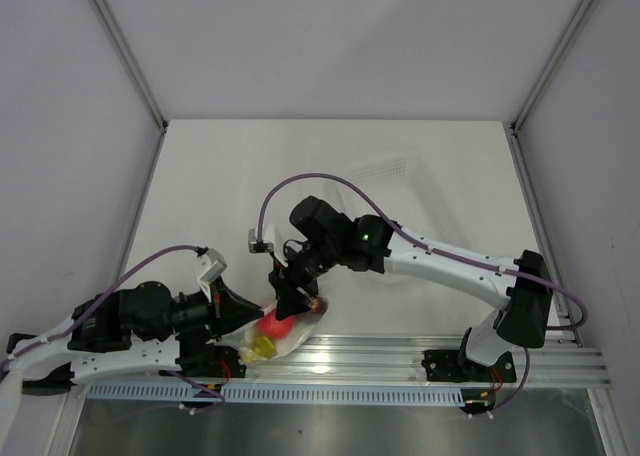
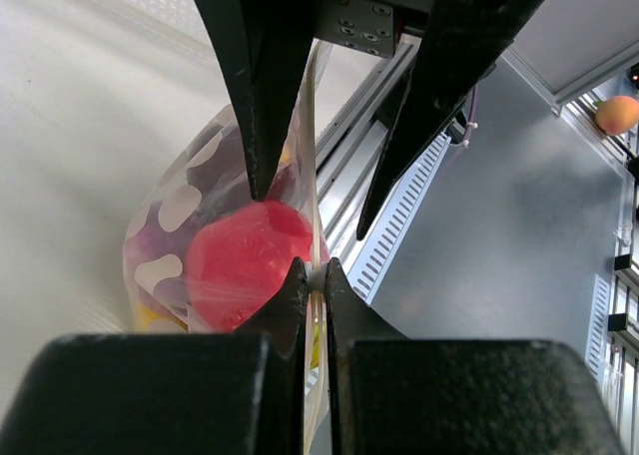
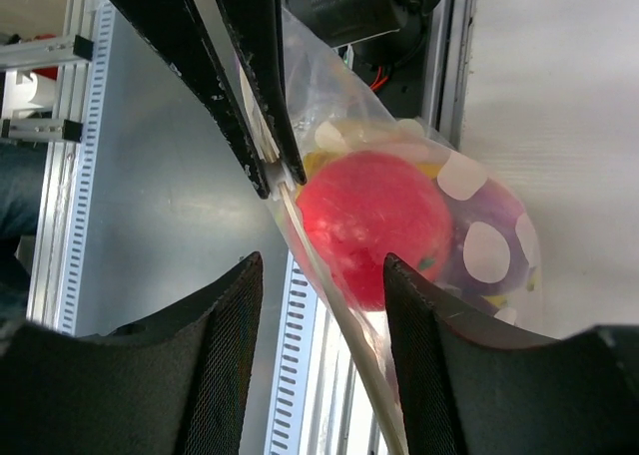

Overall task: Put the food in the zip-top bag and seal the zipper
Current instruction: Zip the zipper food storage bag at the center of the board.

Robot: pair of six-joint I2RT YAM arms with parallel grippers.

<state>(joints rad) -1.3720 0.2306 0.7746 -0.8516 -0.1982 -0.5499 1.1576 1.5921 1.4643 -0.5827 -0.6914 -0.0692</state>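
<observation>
Pinching the zipper (image 2: 316,136) flat with the left hand (image 2: 312,275), pressed together on that strip at the mouth of the zip-top bag (image 2: 205,151). Straddling the same strip just ahead of the left fingertips with the right hand (image 3: 321,265), held apart and not yet closed on anything. Just beyond both hands, visible through the plastic: the red round fruit (image 2: 245,260), a purple piece (image 3: 479,230) with white spots behind it, and a yellow piece (image 1: 260,348) lower down. Judged to be at the sealing step, with loading apparently done, though impossible to tell the length of seal pressed shut so far. Calls next for closing the right hand on the strip and running it away from the left along the mouth, using the left as an anchor and sparing the thin plastic any hard tug. Below the hands, the near edge of a white counter (image 1: 300,166) and an aluminium rail (image 1: 400,356). Farther out past the right hand, a translucent tray (image 1: 400,171). Boxed in by white walls (image 1: 330,36).
</observation>
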